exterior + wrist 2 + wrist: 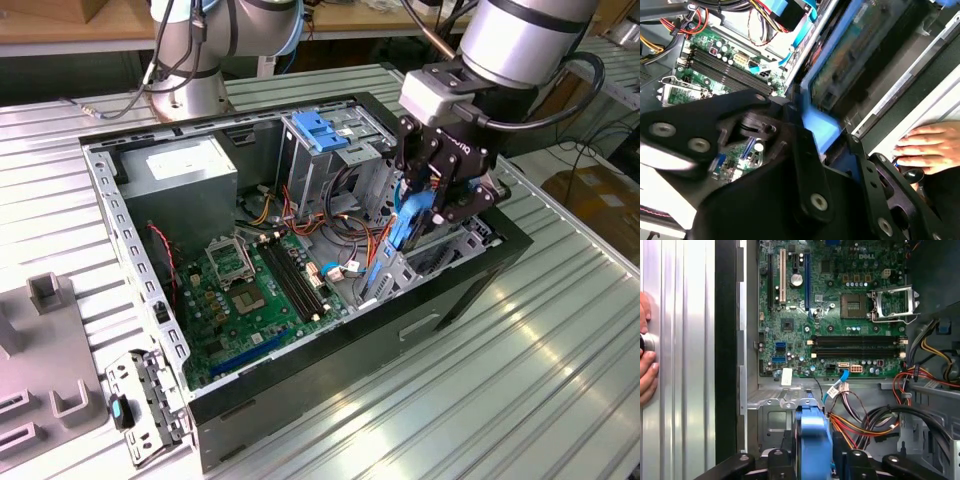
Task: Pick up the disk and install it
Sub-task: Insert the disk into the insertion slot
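Note:
The disk (408,222) hangs on edge, its blue rail facing the camera. It is over the drive bay at the end of the open computer case (470,290) on the exterior view's right. My gripper (425,212) is shut on the disk from above, one dark finger on each side. In the second wrist view the disk (840,65) shows its blue frame and circuit-board side, slanting down into the bay beside the gripper (810,135). In the first wrist view the blue rail end (812,435) sits between the gripper (815,460) fingers, above the metal bay floor.
A grey power-supply box (185,170), a blue-latched metal cage (322,130) and the motherboard (255,290) fill the case, and loose cables (865,420) lie close to the bay. A person's hand (930,147) rests on the table beside the case. Grey fixtures (50,380) stand on the exterior view's left.

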{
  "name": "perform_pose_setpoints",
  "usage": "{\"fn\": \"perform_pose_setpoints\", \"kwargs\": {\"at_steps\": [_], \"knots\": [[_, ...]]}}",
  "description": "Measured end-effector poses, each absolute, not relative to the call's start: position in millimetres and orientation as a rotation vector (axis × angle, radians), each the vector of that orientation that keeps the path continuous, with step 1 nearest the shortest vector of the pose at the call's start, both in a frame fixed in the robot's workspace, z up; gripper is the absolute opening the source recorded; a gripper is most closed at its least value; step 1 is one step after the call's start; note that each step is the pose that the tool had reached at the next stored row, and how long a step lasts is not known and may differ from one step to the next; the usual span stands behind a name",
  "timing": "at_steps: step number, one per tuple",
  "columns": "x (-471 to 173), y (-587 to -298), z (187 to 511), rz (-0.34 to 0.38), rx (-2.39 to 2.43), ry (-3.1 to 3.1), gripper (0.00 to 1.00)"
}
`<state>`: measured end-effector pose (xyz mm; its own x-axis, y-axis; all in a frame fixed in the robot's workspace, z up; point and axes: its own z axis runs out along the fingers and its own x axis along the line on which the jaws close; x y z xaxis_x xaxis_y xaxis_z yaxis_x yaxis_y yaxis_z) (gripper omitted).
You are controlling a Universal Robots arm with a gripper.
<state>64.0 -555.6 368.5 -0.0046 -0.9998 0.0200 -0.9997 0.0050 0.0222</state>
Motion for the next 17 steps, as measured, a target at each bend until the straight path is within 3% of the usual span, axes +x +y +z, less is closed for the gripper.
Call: {"fn": "perform_pose_setpoints", "kwargs": {"at_steps": [6, 7, 8, 17], "knots": [[63.9, -555.7, 368.5, 0.000, 2.194, -2.204, 0.43], [63.9, -555.7, 368.5, 0.002, 2.193, -2.204, 0.36], [63.9, -555.7, 368.6, 0.002, 2.193, -2.203, 0.12], [63.9, -555.6, 368.6, 0.007, 2.191, -2.202, 0.11]]}}
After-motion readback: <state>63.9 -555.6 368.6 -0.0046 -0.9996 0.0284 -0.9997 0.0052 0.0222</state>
